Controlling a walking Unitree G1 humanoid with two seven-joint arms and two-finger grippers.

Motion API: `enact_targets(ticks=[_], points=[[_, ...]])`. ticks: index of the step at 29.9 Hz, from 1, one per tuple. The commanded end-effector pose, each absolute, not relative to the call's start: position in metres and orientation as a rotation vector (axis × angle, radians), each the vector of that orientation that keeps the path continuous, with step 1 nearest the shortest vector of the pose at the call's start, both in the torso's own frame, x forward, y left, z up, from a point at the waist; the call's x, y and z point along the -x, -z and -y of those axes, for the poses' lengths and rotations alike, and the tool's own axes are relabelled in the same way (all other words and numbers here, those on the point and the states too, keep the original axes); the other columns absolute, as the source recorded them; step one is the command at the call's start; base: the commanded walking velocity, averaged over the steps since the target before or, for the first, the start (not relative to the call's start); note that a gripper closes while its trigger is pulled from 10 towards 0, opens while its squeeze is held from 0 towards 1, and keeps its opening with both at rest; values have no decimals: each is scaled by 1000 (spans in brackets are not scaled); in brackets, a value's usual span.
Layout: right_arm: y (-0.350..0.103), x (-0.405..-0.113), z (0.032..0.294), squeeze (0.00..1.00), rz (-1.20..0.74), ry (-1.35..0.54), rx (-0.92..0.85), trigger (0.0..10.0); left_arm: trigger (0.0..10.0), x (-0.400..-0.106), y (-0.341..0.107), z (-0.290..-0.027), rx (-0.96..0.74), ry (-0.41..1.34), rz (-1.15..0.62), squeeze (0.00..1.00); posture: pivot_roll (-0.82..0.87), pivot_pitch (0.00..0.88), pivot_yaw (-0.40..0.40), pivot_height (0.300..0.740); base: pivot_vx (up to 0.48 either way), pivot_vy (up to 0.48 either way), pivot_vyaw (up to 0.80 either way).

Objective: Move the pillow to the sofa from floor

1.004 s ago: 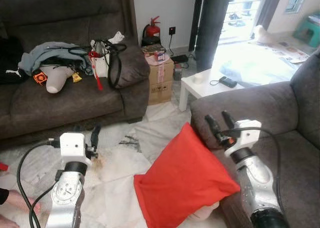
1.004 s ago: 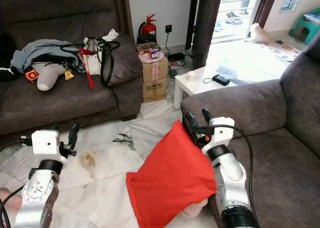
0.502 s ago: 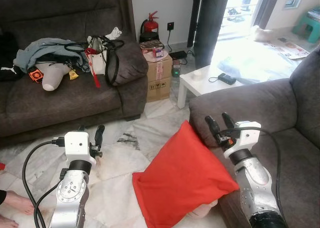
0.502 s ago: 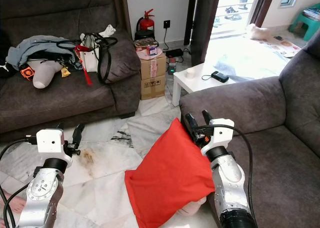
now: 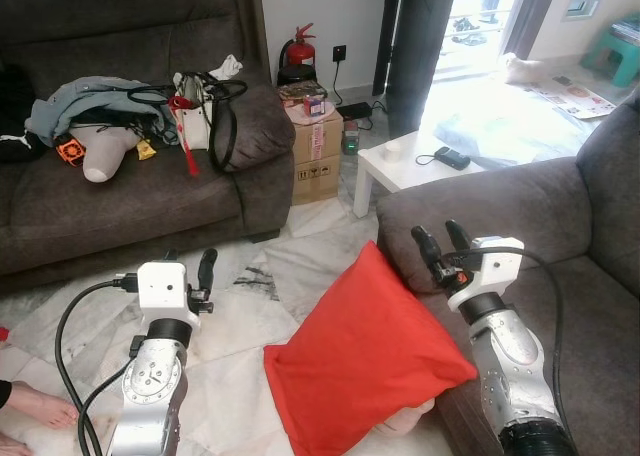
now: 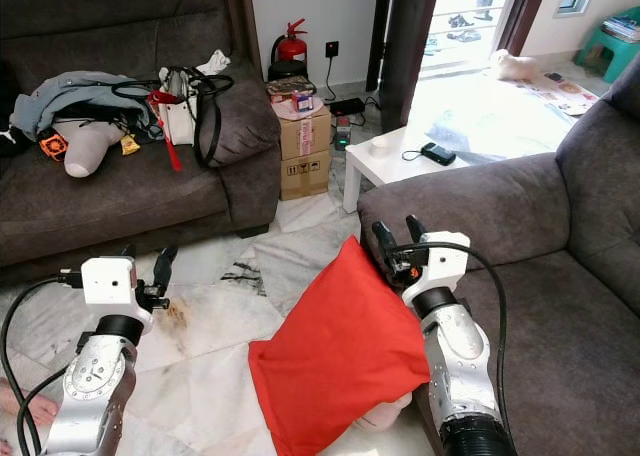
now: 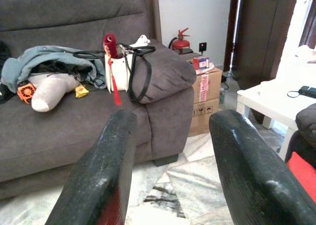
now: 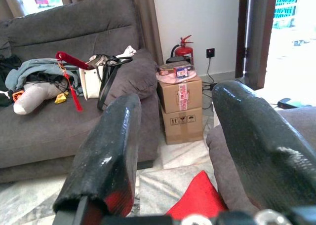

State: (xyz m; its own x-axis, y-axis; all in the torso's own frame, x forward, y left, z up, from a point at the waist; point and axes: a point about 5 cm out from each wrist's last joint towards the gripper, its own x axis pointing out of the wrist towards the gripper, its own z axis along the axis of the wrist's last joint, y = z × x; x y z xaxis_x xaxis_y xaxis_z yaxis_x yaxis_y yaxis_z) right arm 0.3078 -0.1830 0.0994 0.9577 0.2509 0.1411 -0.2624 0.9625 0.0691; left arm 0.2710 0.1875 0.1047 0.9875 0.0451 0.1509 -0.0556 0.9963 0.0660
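Red pillow leans on the floor against the front of the near sofa. Right gripper, fingers spread and empty, hovers beside the pillow's top corner; left gripper, likewise spread, hangs well left.

Fire extinguisher beside cardboard box

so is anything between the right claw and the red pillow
Nothing visible. The right claw, open, hangs just above the pillow's top corner, beside the sofa arm the pillow leans on.
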Motion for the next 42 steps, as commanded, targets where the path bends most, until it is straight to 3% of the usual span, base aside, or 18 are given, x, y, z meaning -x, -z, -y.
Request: enact_targets(ticks=[1,23,42], points=[[-107,-311,183,0,157,-263,-86,10000,10000,-273,-105,-185,-78,-49,150,0,-7,47,5,740,0,0,0],[-110,-317,179,0,147,-259,-86,10000,10000,-274,-115,-188,-82,-60,177,0,14,71,-1,740,0,0,0],[-108,-318,180,0,128,-245,-83,10000,10000,-279,-118,-184,-82,-34,180,0,6,42,14,740,0,0,0]])
